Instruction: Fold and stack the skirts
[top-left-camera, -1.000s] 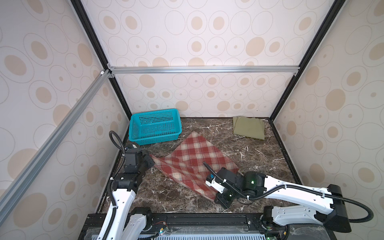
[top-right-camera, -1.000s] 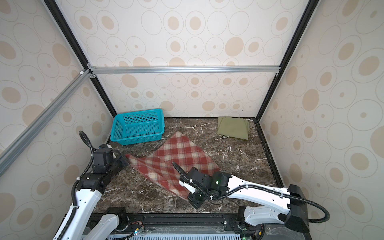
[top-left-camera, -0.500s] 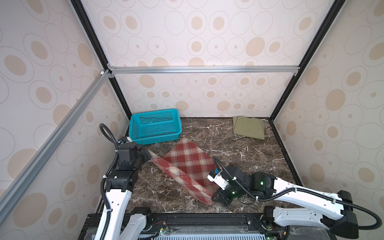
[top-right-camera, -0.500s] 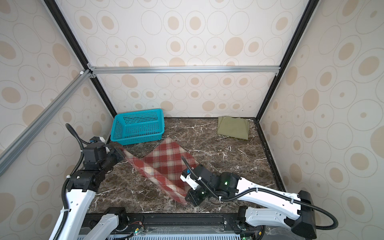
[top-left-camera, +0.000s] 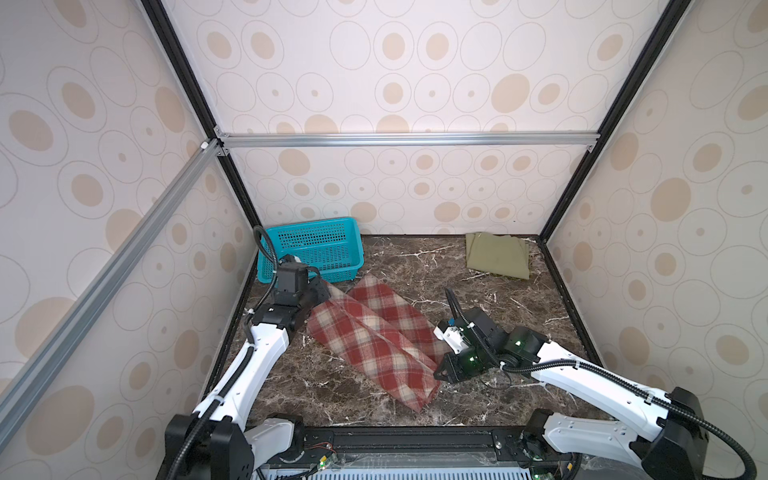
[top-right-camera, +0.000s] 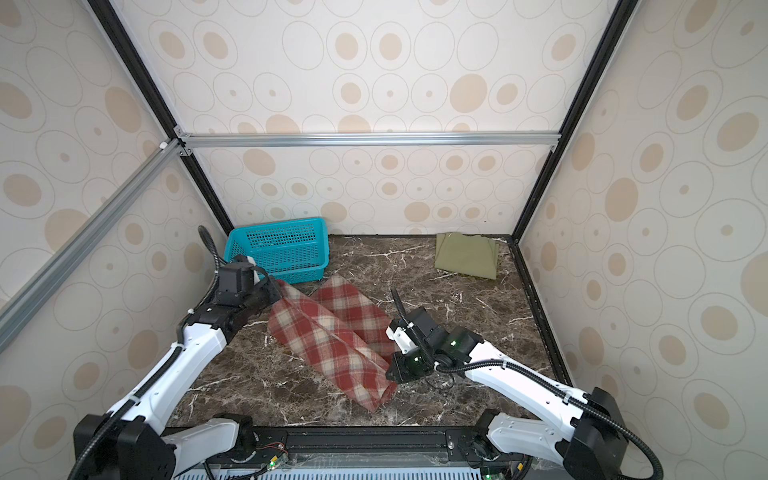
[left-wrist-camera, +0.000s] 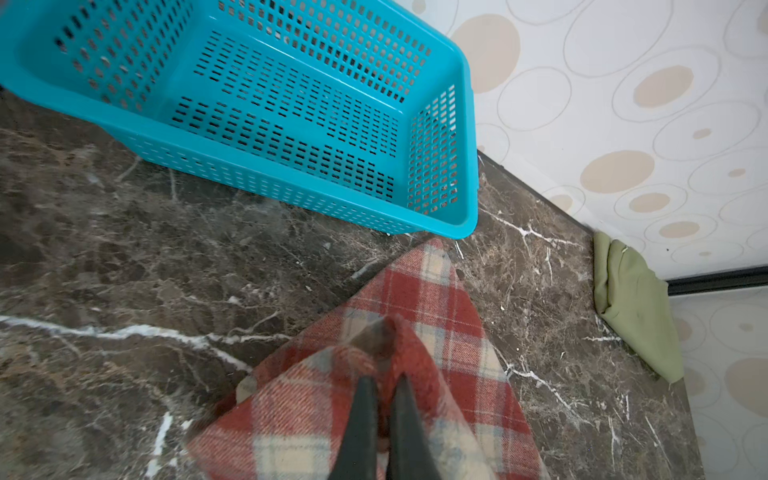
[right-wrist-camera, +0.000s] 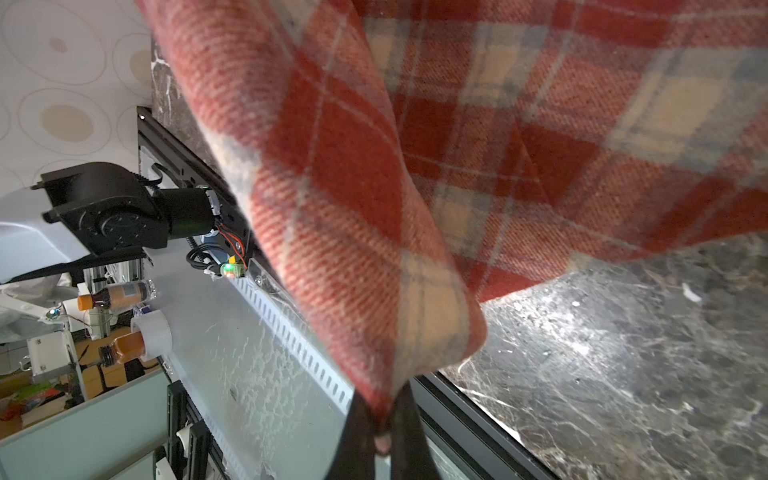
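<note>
Left gripper (left-wrist-camera: 383, 382) pinching plaid skirt (top-left-camera: 374, 336) at far-left corner, right gripper (right-wrist-camera: 380, 409) pinching its near-right edge, green skirt (top-left-camera: 496, 255) lying far right.

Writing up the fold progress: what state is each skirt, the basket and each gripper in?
plaid skirt: partly folded over itself, two corners lifted, rest on the table.
olive skirt: folded, lying flat in the far right corner.
basket: upright, empty.
left gripper: shut on plaid skirt.
right gripper: shut on plaid skirt.
</note>
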